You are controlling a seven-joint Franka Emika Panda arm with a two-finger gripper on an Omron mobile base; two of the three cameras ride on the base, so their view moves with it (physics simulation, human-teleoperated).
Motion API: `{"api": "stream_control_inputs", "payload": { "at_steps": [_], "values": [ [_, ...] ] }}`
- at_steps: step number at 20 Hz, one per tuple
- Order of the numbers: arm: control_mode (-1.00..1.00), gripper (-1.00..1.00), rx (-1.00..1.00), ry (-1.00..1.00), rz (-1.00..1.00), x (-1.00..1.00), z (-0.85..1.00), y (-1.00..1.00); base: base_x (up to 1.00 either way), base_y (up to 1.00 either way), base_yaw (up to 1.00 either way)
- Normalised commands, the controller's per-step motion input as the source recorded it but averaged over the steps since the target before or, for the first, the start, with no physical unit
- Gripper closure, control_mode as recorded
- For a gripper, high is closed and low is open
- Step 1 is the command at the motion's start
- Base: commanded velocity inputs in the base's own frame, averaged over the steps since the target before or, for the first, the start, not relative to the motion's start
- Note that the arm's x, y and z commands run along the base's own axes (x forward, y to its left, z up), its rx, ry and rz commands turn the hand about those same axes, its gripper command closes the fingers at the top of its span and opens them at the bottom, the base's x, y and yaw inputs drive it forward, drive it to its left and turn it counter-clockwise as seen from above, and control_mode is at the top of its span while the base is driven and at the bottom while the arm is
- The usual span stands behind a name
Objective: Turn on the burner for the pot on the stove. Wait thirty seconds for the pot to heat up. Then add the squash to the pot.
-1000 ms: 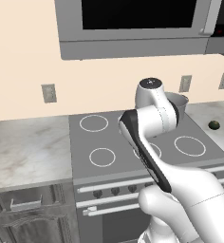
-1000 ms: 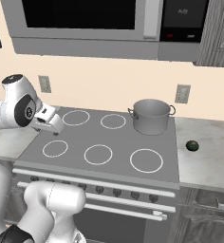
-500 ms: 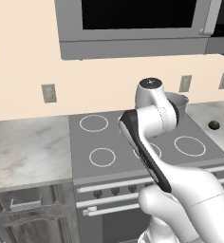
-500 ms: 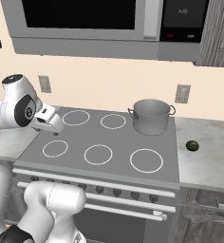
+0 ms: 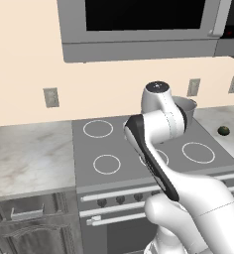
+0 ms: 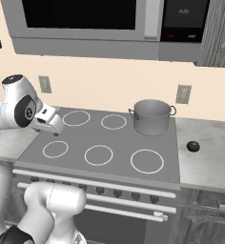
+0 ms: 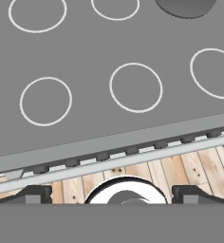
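Sitting on the back right ring of the stove (image 6: 100,143), the pot (image 6: 152,116) stands upright with its small handles at the rim; in the left base view the pot (image 5: 186,106) peeks out from behind the arm's upper joint. The squash (image 6: 193,146) lies on the marbled bench (image 6: 205,157) to the right of the stove, well apart from the pot, and appears as a small dark lump (image 5: 223,130) near the right edge of the left base view.

The hand (image 7: 112,193) hangs above the stove's front edge, looking down, its two dark fingertips (image 7: 35,193) spread wide at the bottom corners of the hand view with nothing between them. Under it lie the white burner rings, the front lip of the stove, a row of dark knobs (image 7: 133,151) and the long oven handle (image 7: 147,159), with wooden floor (image 7: 194,168) below. The pot's base (image 7: 185,7) shows at the top edge of that view.

In the right base view the hand (image 6: 55,126) sits over the left side of the stove, just above the back left ring. A microwave (image 6: 86,24) hangs over the stove, and wall sockets (image 6: 182,94) dot the cream wall.
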Motion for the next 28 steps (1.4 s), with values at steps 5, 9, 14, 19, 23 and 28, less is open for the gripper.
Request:
{"api": "stream_control_inputs", "payload": {
  "at_steps": [5, 9, 14, 19, 23, 28],
  "values": [
    [-1.0, -1.0, 0.0, 0.0, 0.0, 0.0, 0.0, 0.0, 0.0, 0.0, 0.0],
    [-1.0, -1.0, 0.0, 0.0, 0.0, 0.0, 0.0, 0.0, 0.0, 0.0, 0.0],
    [-1.0, -1.0, 0.0, 0.0, 0.0, 0.0, 0.0, 0.0, 0.0, 0.0, 0.0],
    [-1.0, -1.0, 0.0, 0.0, 0.0, 0.0, 0.0, 0.0, 0.0, 0.0, 0.0],
    [-1.0, -1.0, 0.0, 0.0, 0.0, 0.0, 0.0, 0.0, 0.0, 0.0, 0.0],
    [-1.0, -1.0, 0.0, 0.0, 0.0, 0.0, 0.0, 0.0, 0.0, 0.0, 0.0]
  ]
}}
